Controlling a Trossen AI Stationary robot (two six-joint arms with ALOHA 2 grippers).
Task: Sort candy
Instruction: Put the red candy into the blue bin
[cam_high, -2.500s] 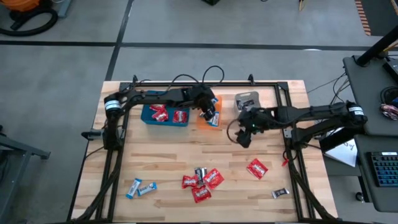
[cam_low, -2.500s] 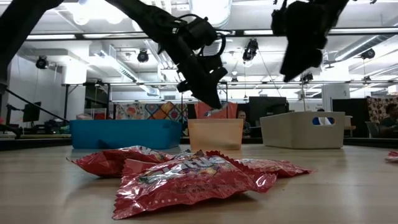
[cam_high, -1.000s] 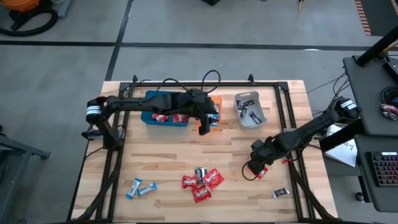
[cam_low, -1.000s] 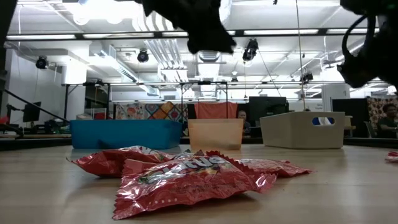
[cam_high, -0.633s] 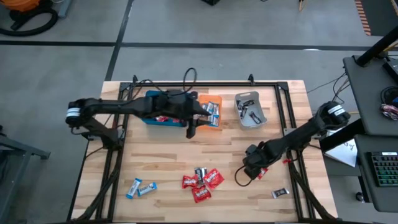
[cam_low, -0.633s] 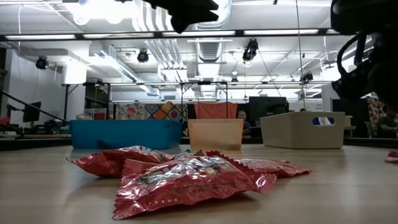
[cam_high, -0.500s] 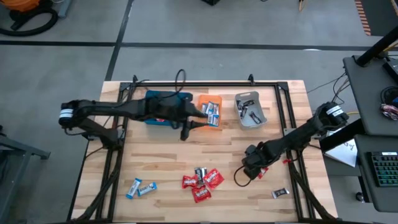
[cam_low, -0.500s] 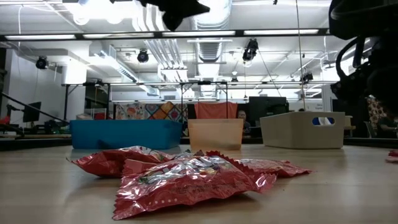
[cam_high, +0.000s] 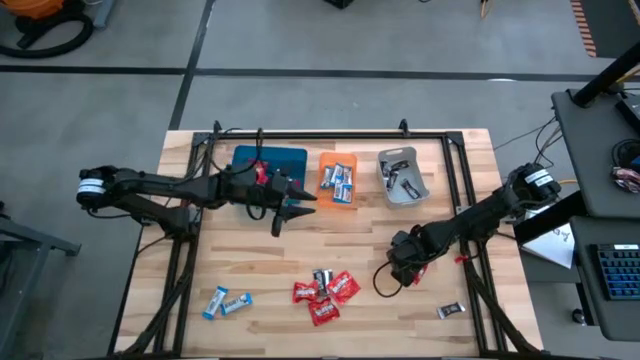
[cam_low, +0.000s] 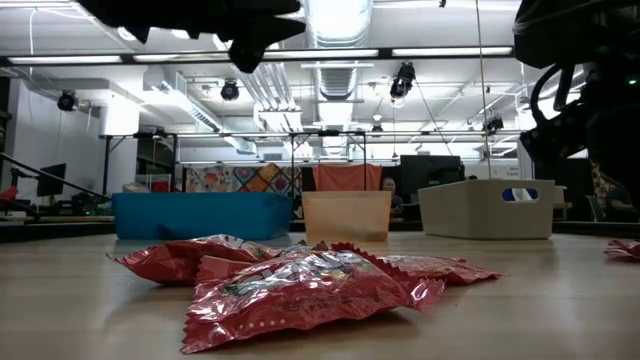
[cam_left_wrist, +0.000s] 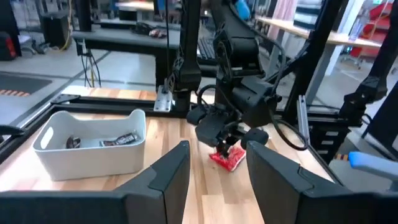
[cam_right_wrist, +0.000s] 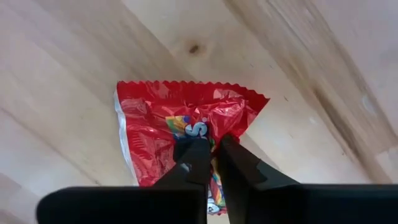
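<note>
My right gripper is shut on a shiny red candy packet at the table's right, low over the wood; the left wrist view shows that gripper and the packet from afar. My left gripper hovers open and empty in front of the blue tray. Other candy lies flat on the table: a heap of red packets with a dark one, two blue-and-white sweets near left, and a dark sweet near right. My right gripper pinches a crumpled ridge in the middle of the red packet's upper face between its two fingertips. The fingers come from above, pointing down. The packet's edges lie spread on the wood around the pinched spot.
Along the far side stand the blue tray, an orange tray holding blue-and-white sweets and a grey tray holding dark ones. A black frame rail runs along the table's right side. Bare wood lies between the trays and the candy heap.
My left gripper has drawn back from the orange tray toward the table's left edge and now hangs in front of the blue tray. My right gripper has moved toward the near side and down over the red packet.
</note>
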